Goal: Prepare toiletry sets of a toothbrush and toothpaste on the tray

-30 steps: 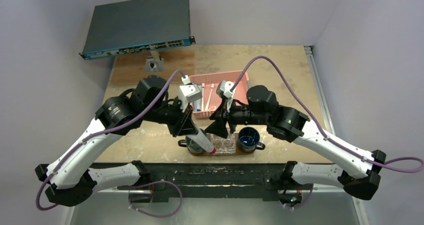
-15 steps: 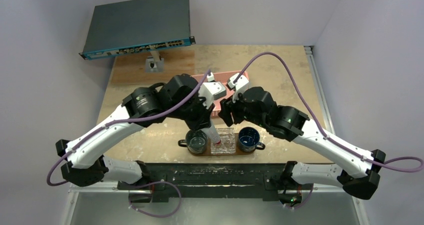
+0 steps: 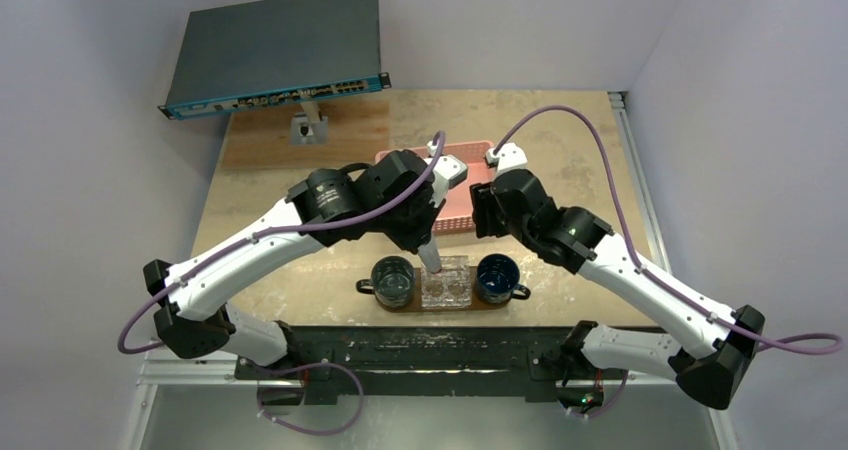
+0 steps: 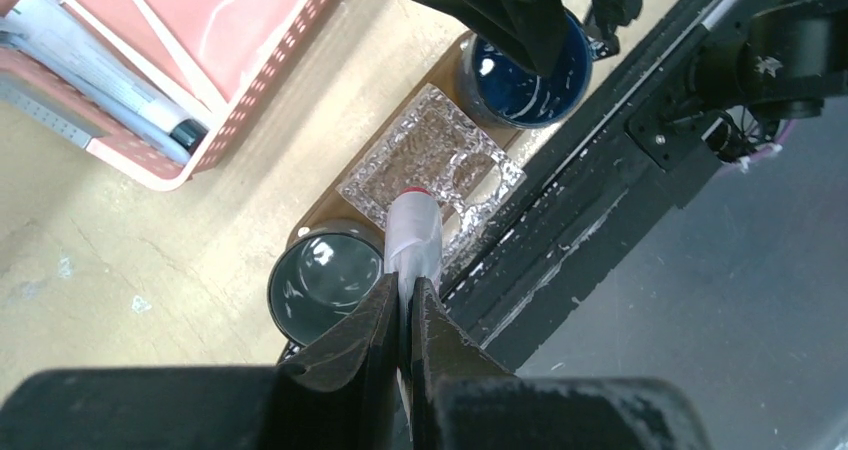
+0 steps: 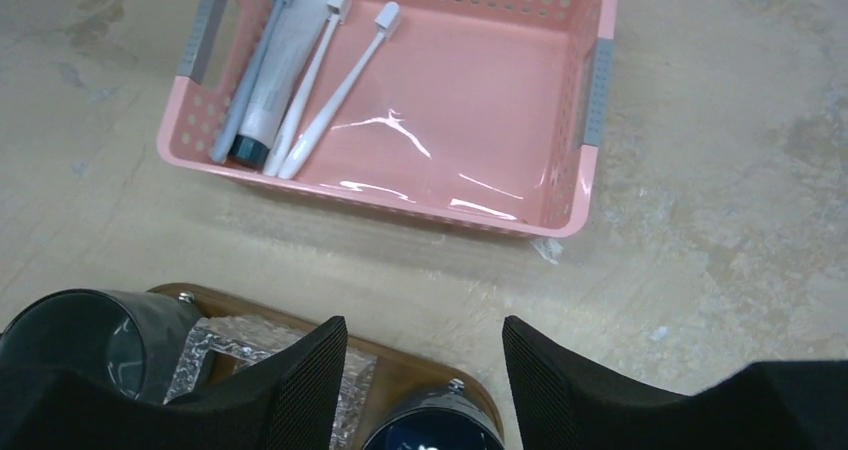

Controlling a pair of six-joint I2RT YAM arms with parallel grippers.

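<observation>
My left gripper (image 4: 405, 295) is shut on a silver-grey tube (image 4: 414, 238) with a red cap. It holds the tube cap-down over the clear glass holder (image 4: 435, 160) on the brown tray (image 4: 322, 208). In the top view the tube (image 3: 430, 256) hangs just above the holder (image 3: 446, 284). My right gripper (image 5: 425, 370) is open and empty, above the table between the tray (image 5: 400, 365) and the pink basket (image 5: 480, 120). Two white toothbrushes (image 5: 310, 85) (image 5: 350, 75) and a second tube (image 5: 268, 80) lie at the basket's left end.
Two dark mugs (image 3: 392, 280) (image 3: 497, 278) stand on the tray either side of the holder. The basket (image 3: 460, 185) sits behind the tray, partly under both wrists. A network switch (image 3: 275, 50) sits at the back left.
My left arm has swung right and turned the tube from lying slanted over the tray to pointing down over the glass holder. My right gripper has drawn back from the tray towards the basket.
</observation>
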